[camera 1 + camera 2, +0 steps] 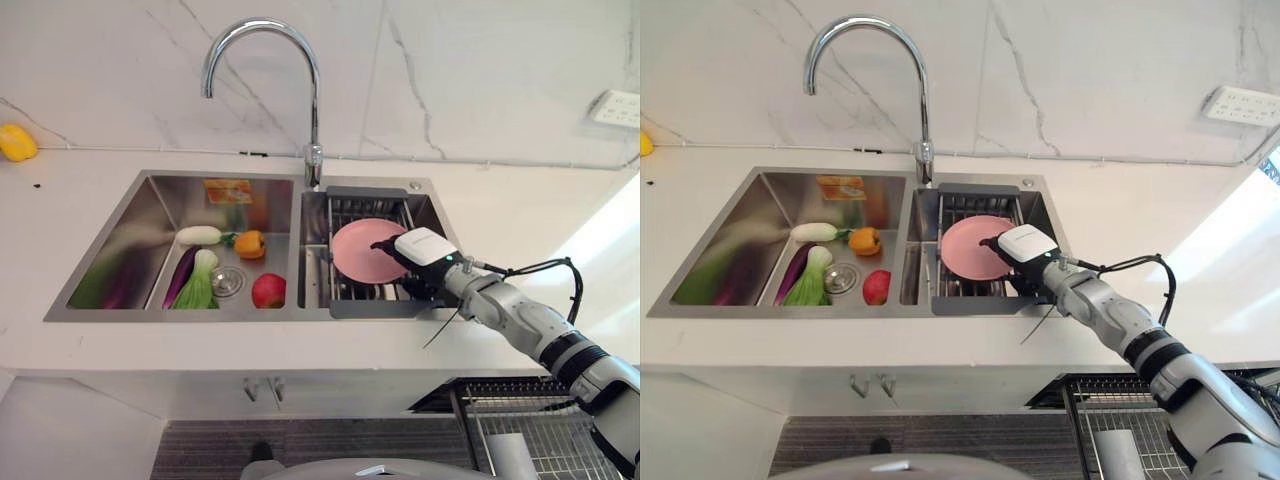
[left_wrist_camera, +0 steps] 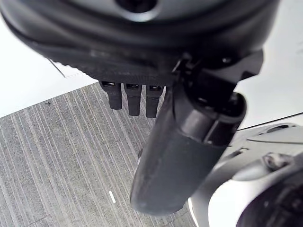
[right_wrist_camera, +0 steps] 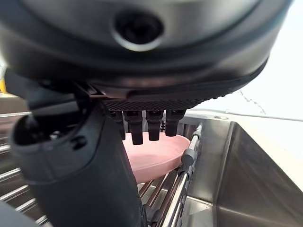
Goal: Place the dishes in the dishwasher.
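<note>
A pink plate (image 1: 352, 252) leans in the dark dish rack (image 1: 372, 309) set in the sink's right basin. My right hand (image 1: 426, 248) reaches in from the right and is open at the plate's right rim, thumb on the face and fingers over the edge. In the right wrist view the fingers (image 3: 150, 125) curl down onto the pink plate (image 3: 158, 158) above the rack's wires. My left hand (image 2: 182, 156) hangs with relaxed fingers over a grey striped floor. The dishwasher's wire rack (image 1: 530, 425) stands pulled out below the counter at lower right.
The left basin (image 1: 130, 240) holds a white radish (image 1: 198, 235), an orange pepper (image 1: 250, 244), a red apple (image 1: 268, 290), an eggplant (image 1: 180, 275) and a green bok choy (image 1: 200, 288). A tall faucet (image 1: 312, 100) rises behind the sink. A yellow fruit (image 1: 16, 142) lies far left.
</note>
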